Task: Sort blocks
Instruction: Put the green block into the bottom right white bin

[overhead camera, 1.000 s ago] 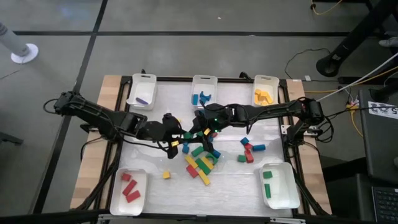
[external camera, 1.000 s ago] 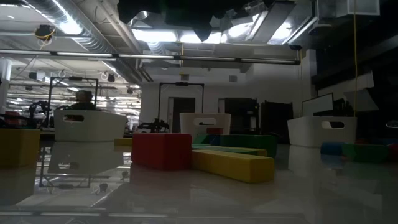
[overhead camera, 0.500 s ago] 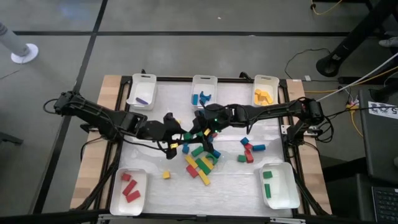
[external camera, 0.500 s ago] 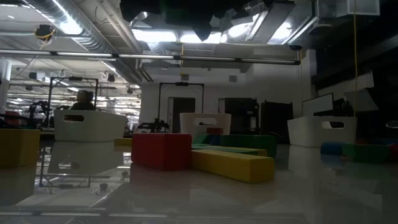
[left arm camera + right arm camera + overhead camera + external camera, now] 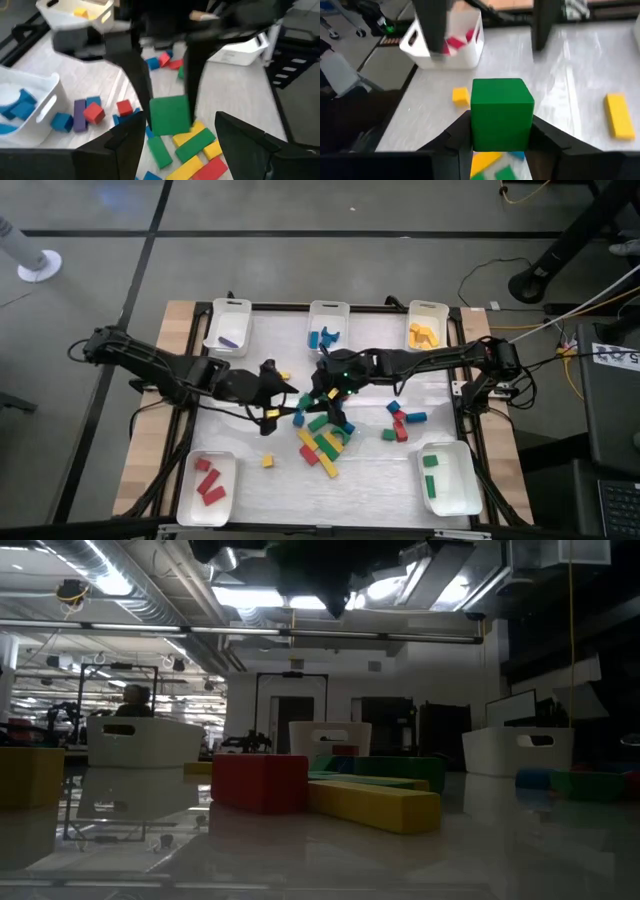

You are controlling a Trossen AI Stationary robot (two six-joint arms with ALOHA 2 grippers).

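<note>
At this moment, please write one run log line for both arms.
left gripper: jaws open, above pile | right gripper: jaws shut on green cube, mid-table | green tray: two blocks in

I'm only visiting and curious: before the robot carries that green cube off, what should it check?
1. Right gripper shut on the cube: ok.
2. Left gripper open, not gripping the cube: ok.
3. Tray with green blocks has room: ok.
4. Left arm out of the way to that tray: ok.
5. Cube clear of the pile below: ok.
</note>
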